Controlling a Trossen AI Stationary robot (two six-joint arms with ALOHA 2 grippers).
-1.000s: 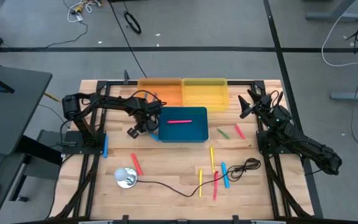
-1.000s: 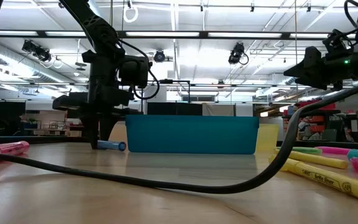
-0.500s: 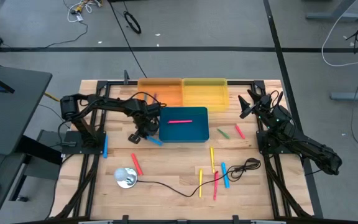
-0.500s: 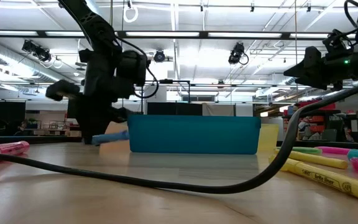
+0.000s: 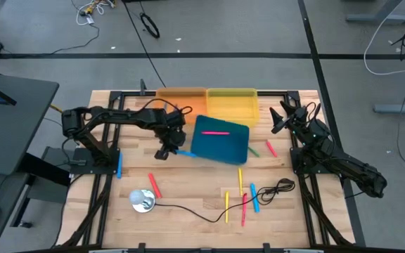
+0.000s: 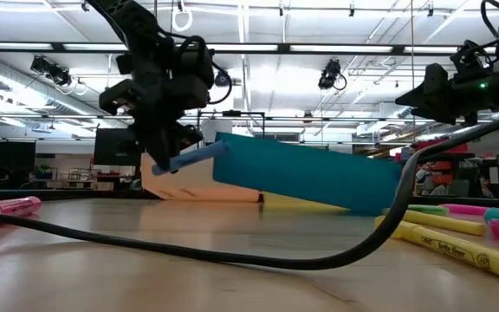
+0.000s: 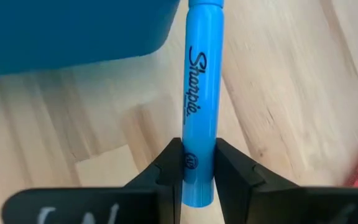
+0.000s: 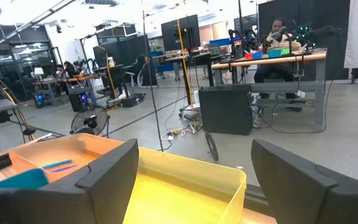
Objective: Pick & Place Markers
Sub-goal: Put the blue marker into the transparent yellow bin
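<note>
With one pink marker (image 5: 216,132) in the tilted blue bin (image 5: 220,140), the left end effector (image 5: 169,147) gripped a blue marker (image 7: 199,106), the right end effector (image 5: 280,119) waited open, and roughly ten markers lay on the counter (image 5: 188,190).

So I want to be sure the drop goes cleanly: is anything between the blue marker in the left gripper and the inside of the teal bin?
Yes. The teal bin's own near wall is in the way: the blue marker held by the left gripper has its tip under the bin's edge, tipping the bin up on that side.
</note>
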